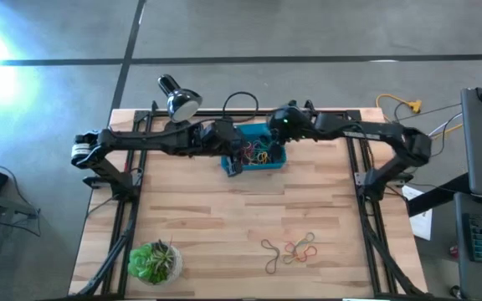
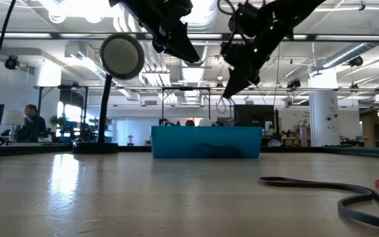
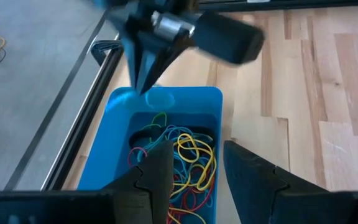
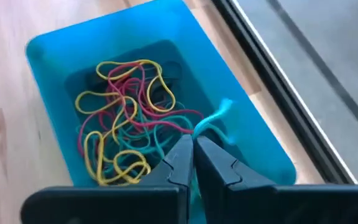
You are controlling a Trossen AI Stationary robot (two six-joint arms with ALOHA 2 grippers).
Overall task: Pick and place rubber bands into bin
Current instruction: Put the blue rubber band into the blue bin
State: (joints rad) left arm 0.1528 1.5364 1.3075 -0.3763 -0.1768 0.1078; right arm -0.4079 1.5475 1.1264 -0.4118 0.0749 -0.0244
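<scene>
arms: dark, jointed | right arm [image 1: 366, 130]: green light | fingers: black, tapered

My left gripper [image 3: 194, 171] hangs with fingers parted above the bin [image 3: 114, 146] of tangled rubber bands [image 3: 179, 165]; the right gripper [image 3: 143, 87] points down at the far rim.
</scene>
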